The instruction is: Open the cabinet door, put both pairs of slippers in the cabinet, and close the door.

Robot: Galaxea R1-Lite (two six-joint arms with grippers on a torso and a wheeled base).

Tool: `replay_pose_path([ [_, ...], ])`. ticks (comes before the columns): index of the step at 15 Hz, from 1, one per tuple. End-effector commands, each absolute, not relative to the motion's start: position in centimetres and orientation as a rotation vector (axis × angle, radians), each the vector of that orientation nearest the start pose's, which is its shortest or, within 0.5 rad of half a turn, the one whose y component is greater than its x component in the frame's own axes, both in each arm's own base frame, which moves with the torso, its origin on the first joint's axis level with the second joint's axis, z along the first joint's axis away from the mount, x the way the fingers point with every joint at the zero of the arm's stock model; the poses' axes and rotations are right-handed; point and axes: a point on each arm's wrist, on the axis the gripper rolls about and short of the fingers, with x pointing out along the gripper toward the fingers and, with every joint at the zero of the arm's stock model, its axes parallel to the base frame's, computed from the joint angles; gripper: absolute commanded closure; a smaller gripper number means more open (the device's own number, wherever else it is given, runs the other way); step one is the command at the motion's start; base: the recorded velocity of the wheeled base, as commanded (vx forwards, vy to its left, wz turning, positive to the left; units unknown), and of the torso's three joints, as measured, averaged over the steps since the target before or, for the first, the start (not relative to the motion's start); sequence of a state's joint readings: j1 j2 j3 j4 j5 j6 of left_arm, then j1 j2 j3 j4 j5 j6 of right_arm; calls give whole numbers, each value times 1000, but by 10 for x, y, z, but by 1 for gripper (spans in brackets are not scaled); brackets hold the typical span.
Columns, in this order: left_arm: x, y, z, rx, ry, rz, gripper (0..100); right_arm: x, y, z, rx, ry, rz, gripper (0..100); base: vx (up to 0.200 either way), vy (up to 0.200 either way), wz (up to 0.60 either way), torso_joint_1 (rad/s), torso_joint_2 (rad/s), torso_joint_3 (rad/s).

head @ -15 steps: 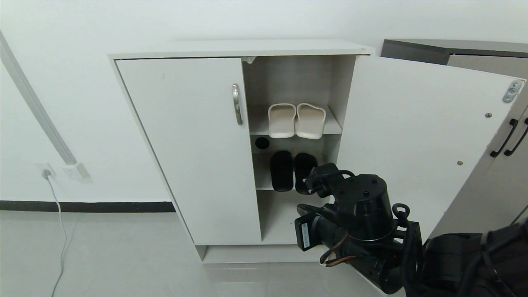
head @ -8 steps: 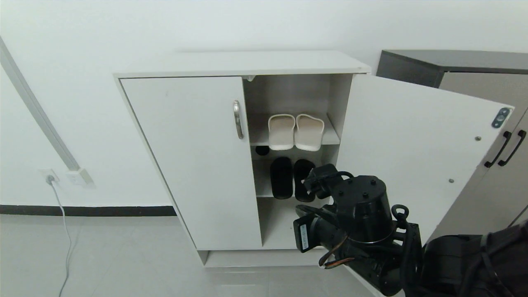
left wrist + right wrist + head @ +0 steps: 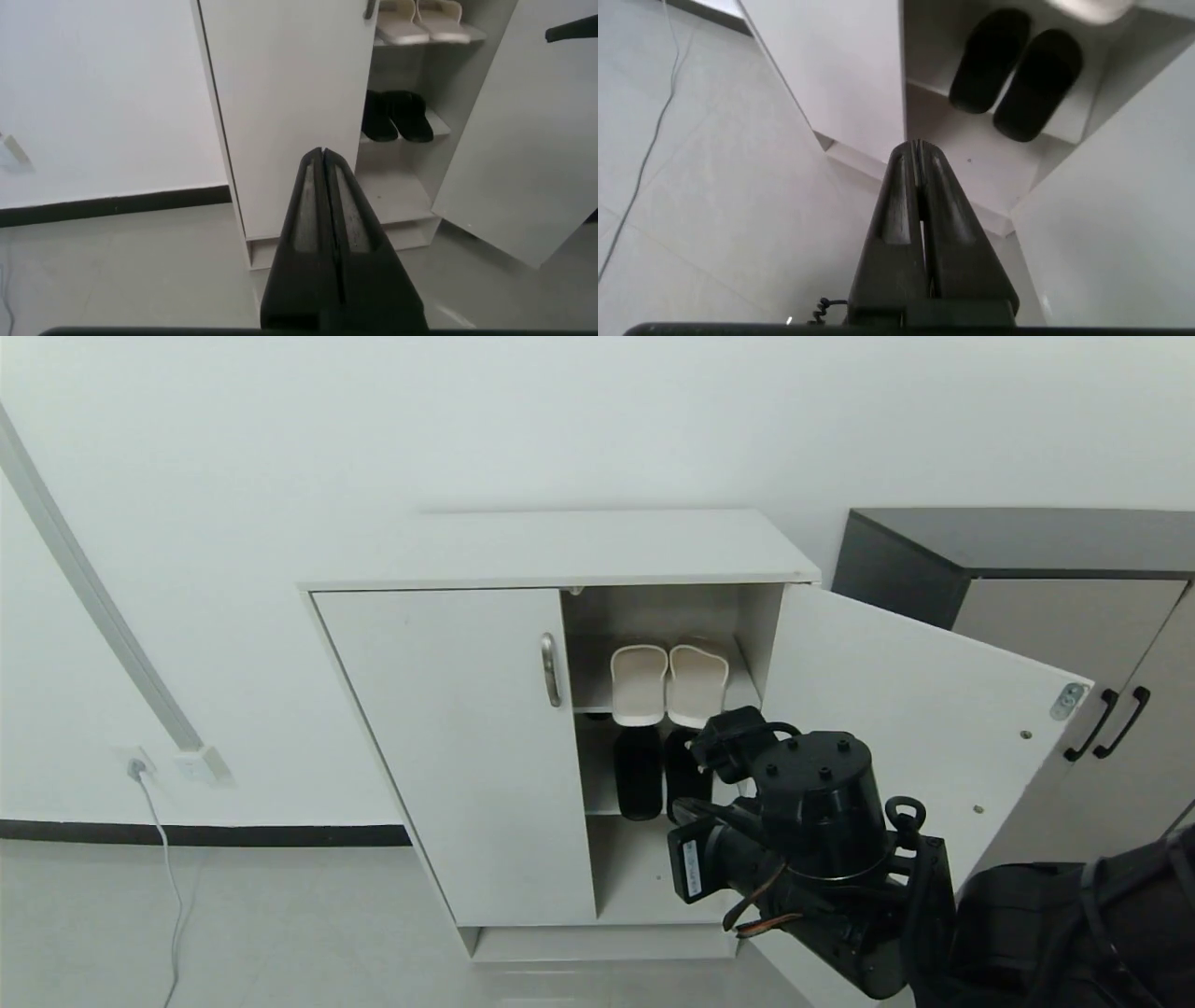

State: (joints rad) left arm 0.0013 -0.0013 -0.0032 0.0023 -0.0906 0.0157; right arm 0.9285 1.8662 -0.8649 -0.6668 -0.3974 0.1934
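Currently: cabinet (image 3: 560, 546) with right door (image 3: 896, 709) swung wide open, left door (image 3: 457, 747) shut. Pale slippers (image 3: 668, 683) side by side on upper shelf (image 3: 472, 35); black slippers (image 3: 639, 770) side by side on middle shelf (image 3: 439, 133) just below. Left tool (image 3: 321, 157) pinched closed, holding nothing, aimed at cabinet front above floor (image 3: 140, 261). Right tool (image 3: 920, 149) likewise closed and empty, low before the open half, pointed toward black slippers.
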Motion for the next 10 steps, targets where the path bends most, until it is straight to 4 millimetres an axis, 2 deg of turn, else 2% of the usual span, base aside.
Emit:
replay_pose_path([
  [1, -23, -2, 76, 15, -1, -89, 100, 211, 268, 147, -21, 316, 498, 100, 0, 0, 0, 149, -481, -330],
  [10, -23, -2, 76, 15, -1, -89, 100, 210, 267, 147, -23, 318, 498, 100, 0, 0, 0, 186, -503, -315],
])
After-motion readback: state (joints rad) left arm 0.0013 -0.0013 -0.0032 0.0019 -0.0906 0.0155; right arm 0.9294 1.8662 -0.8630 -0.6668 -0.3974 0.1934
